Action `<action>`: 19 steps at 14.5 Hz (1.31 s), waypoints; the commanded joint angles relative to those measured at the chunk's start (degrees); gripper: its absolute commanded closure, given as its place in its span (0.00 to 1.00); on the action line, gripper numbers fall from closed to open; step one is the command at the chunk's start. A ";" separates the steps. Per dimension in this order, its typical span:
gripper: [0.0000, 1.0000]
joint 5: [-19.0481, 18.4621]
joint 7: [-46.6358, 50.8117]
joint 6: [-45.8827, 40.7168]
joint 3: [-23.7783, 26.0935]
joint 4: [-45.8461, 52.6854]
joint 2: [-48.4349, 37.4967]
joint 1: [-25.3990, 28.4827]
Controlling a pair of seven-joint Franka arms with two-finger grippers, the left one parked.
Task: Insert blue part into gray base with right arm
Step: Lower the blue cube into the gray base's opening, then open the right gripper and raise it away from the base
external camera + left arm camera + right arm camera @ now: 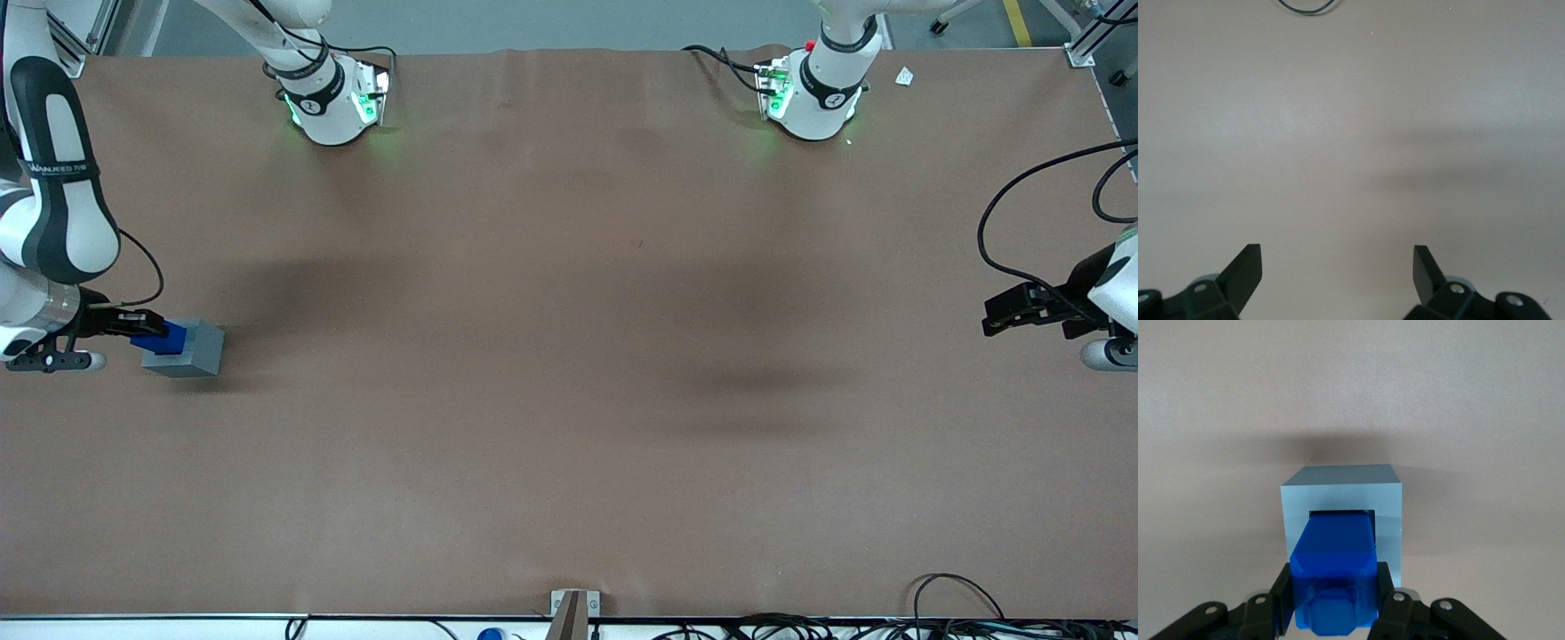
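Pincer (1333, 603) closed on the blue part (1335, 570), fingers (1281, 597) gripping its sides. Part's front end sits in the gray base (1341, 510) recess; base on tabletop (569, 356), at working arm's end.

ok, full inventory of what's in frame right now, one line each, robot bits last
blue part: 1, bright blue, held in the gripper with its leading end inside the gray base's recess
gray base: 1, light gray, on the table at the working arm's end
table: 1, brown covering, carries the base
white scrap: 1, white, on the table at the parked arm's end, farthest from the front camera
loose cables: several, black, along the table edge nearest the front camera
right arm: 1, white with black bands, above the table's working end
gripper: 1, black, at the gray base, jaws shut on the blue part
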 commanded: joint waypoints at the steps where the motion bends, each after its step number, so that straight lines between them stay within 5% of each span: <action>1: 0.86 -0.77 -0.28 -0.59 0.92 0.58 0.89 -1.28; 4: 0.00 -0.77 -0.10 -0.67 0.92 0.84 0.81 -1.20; 9: 0.00 -0.43 0.77 -10.74 1.36 8.55 0.28 0.12; 16: 0.00 0.02 9.64 -30.09 1.45 24.73 -1.73 8.02; 19: 0.00 0.02 15.08 -31.70 1.45 25.89 -4.80 11.71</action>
